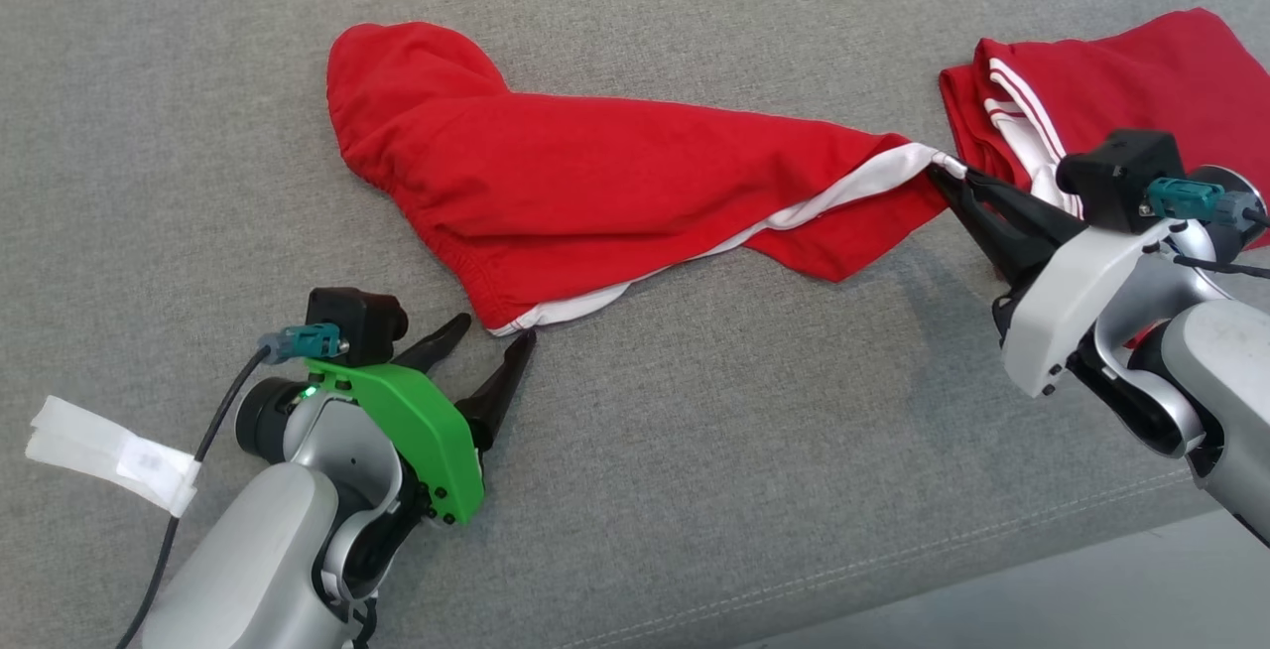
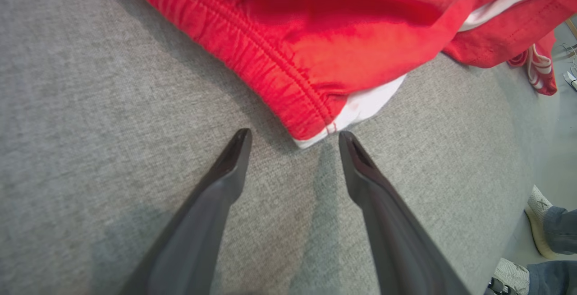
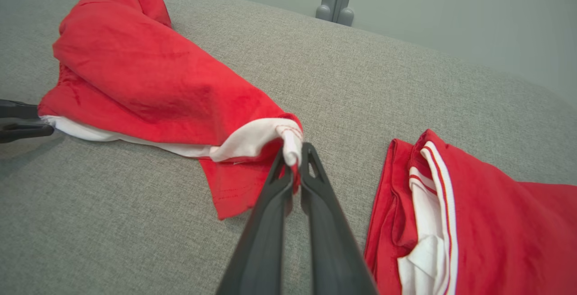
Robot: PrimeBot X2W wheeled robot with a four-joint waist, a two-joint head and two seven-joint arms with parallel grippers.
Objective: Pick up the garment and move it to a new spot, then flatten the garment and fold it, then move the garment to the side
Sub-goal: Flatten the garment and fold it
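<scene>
Red fabric garment with white trim (image 1: 595, 183) lies unflattened — one corner clamped in the right claw (image 1: 945, 175), waistband (image 2: 270, 74) just ahead of the open left claw (image 1: 493, 329). Flattening, folding, side placement remain.

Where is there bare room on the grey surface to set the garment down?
Free: the grey surface in front of the garment, between left gripper and right gripper, and the strip beyond it. Crowded at right, around the second red garment.
</scene>
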